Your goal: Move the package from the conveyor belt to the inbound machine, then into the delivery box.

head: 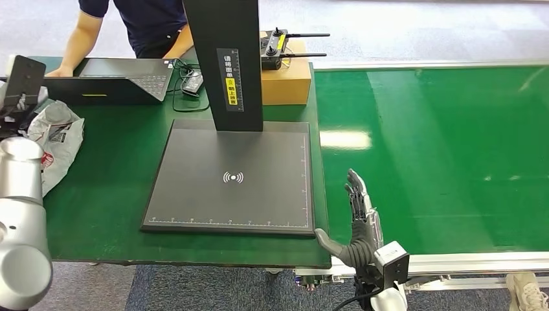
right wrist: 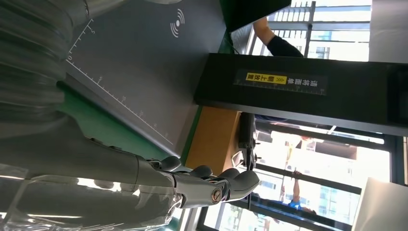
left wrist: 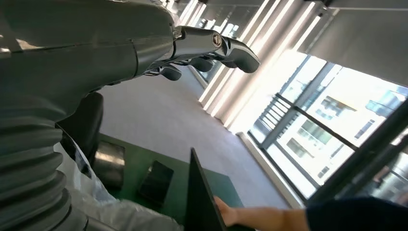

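Head view: right hand [head: 358,217] empty, fingers apart, by inbound machine [head: 233,175].

Bright daylight; window glare on the conveyor belt [head: 340,139].

The conveyor belt [head: 440,149] showed a smooth green surface with a glossy sheen under the light. The inbound machine [head: 233,178] had a matt dark plate. The package [head: 55,139] was crinkled, shiny plastic film. A cardboard box [head: 285,81] looked plain and dull brown.
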Available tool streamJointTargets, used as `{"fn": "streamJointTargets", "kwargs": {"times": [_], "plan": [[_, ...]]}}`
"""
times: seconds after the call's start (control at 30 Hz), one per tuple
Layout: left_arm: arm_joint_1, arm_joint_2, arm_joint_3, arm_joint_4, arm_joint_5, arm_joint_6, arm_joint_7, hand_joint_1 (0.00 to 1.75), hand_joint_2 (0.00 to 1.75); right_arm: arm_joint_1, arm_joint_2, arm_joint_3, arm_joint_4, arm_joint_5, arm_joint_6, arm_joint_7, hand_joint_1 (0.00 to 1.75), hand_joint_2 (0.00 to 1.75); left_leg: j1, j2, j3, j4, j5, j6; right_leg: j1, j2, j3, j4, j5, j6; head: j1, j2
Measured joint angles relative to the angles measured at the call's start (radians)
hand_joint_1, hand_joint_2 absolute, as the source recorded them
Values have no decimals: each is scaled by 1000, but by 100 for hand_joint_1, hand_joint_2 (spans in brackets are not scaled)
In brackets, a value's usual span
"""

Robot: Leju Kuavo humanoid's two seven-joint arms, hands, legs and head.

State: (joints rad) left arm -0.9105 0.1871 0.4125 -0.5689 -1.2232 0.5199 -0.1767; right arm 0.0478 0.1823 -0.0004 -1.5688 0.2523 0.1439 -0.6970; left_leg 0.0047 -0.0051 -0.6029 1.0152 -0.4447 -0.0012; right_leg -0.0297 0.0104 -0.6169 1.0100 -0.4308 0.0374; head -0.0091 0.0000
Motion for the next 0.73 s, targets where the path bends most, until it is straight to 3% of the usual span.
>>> {"fn": "streamJointTargets", "kwargs": {"times": [0.13,0.27,0.43,0.57,0.73], "plan": [[88,-47,-101,-163,165,-97,-49,0,175,0,0,0,1,-7,1,0,0,175,0,0,0,0,0,0,0,0,0,0,0,0,0,0],[233,-90,-209,-393,372,-164,-134,0,175,0,0,0,7,-20,2,0,0,175,-1,1,0,-1,-1,0,0,0,0,0,-1,0,0,0],[454,-156,-326,-651,501,-134,-286,0,175,-9,0,0,22,-14,-21,0,0,175,-1,1,0,-1,-3,1,-1,0,0,-1,-2,0,0,0],[593,-208,-404,-736,591,-113,-405,0,175,-33,-1,0,49,-6,-31,0,0,175,-1,1,0,-1,-3,2,-1,0,0,-1,-2,0,0,0],[720,-263,-450,-753,735,-154,-504,0,175,-39,-1,6,79,-17,-16,0,0,175,-1,1,0,-1,-3,2,-1,0,0,-1,-2,0,0,0]]}}
